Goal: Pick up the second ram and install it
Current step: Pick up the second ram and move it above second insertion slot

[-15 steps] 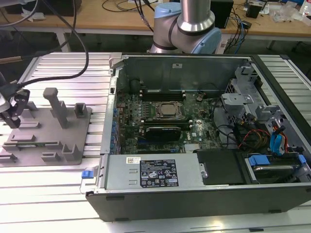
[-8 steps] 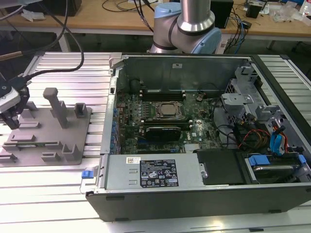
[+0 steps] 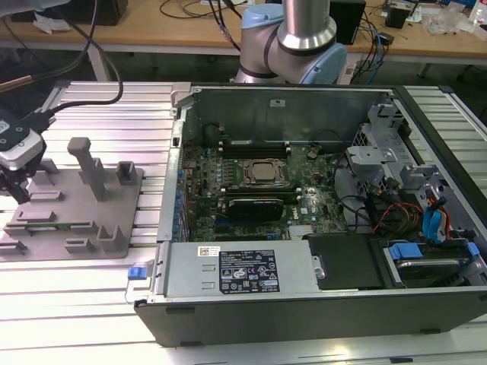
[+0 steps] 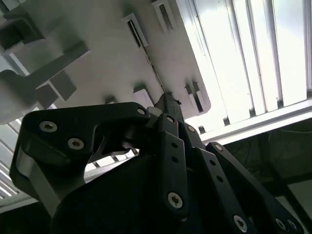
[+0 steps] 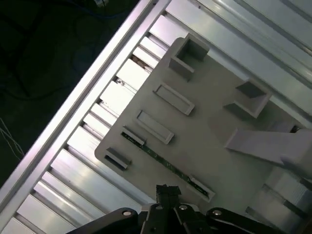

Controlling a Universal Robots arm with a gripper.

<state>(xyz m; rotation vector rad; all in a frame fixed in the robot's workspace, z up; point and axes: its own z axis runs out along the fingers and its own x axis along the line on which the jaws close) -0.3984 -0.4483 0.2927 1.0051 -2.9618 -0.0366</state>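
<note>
The second ram (image 5: 156, 156) is a thin green stick standing on edge in a slot of the grey fixture plate (image 5: 209, 141). In the second wrist view the ram (image 4: 155, 73) shows as a narrow dark line on the plate (image 4: 112, 63) and runs under the fingertips. My gripper (image 5: 168, 191) hangs over the stick's middle, with its black fingers drawn together and no gap showing. The tips do not touch the stick. In the exterior view the gripper (image 3: 19, 194) is at the far left, over the plate (image 3: 76, 205).
The open computer case (image 3: 304, 304) lies to the exterior view's right of the plate. Inside it are the CPU socket (image 3: 264, 172) and long black memory slots (image 3: 255, 144). Grey posts (image 3: 90, 163) rise from the plate. A ribbed aluminium table (image 3: 114, 114) carries everything.
</note>
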